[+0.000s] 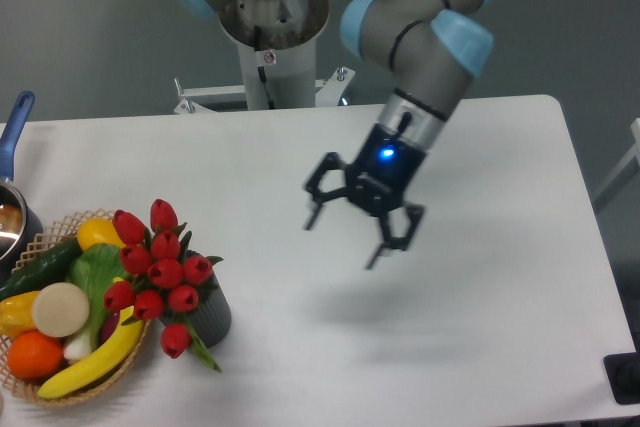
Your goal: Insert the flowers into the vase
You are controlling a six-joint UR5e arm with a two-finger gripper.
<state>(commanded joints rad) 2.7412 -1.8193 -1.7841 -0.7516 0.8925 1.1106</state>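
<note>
Blue marks the pot handle (18, 112) at the far left edge, well away from the fingers, and just below it sits the steel pot (10, 222), mostly cut off by the frame. Next comes the wicker basket (50, 247) with its vegetables: a cucumber, a yellow pepper, a banana, something orange and a pale round slice, all far to the left of the fingers and lower in view. Touching the basket's right side stands the vase (210, 315), dark grey and short, and the flowers (157, 272) rise out of its mouth, red buds bunched above the rim and spilling over toward the basket, with one bud and a green leaf hanging down the front. Whether every stem reaches the bottom of the vase cannot be told, since the buds hide the opening. Judging by how things lie, the insertion looks done: the bunch stands in the vase on its own, with nothing holding it. Farther right, well apart from the vase and raised above the white tabletop (480, 347), hangs the gripper (362, 221), its fingers (383, 245) spread wide and holding nothing, a blue light glowing on its body and a soft shadow beneath it. What seems left is only for the arm to clear away; the one doubt is that the top-heavy bunch leans left.
</note>
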